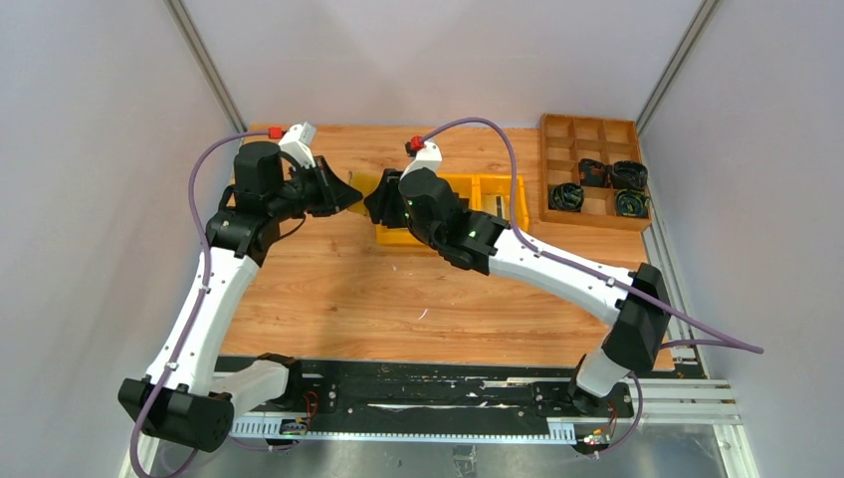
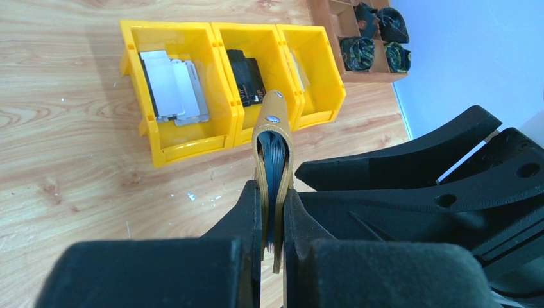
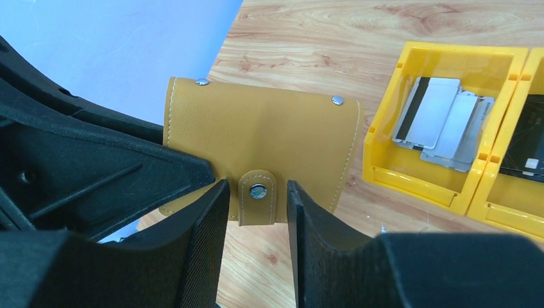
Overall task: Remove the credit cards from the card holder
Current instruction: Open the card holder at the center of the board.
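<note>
My left gripper (image 2: 272,208) is shut on the mustard-yellow card holder (image 2: 272,144) and holds it on edge above the table. The holder is closed, and bluish card edges (image 2: 276,183) show between its covers. In the right wrist view the holder's (image 3: 256,131) outer cover faces the camera, with its snap tab (image 3: 257,196) fastened. My right gripper (image 3: 256,208) is open, its fingers on either side of the tab without touching it. Several pale grey credit cards (image 3: 442,122) lie in a yellow bin; they also show in the left wrist view (image 2: 173,86). In the top view the left gripper (image 1: 343,191) and right gripper (image 1: 376,204) meet.
Three yellow bins (image 2: 192,144) stand side by side behind the holder; the middle one holds black cards (image 2: 247,77). A brown wooden divided tray (image 1: 557,129) with dark round items sits at the back right. Grey walls close in both sides.
</note>
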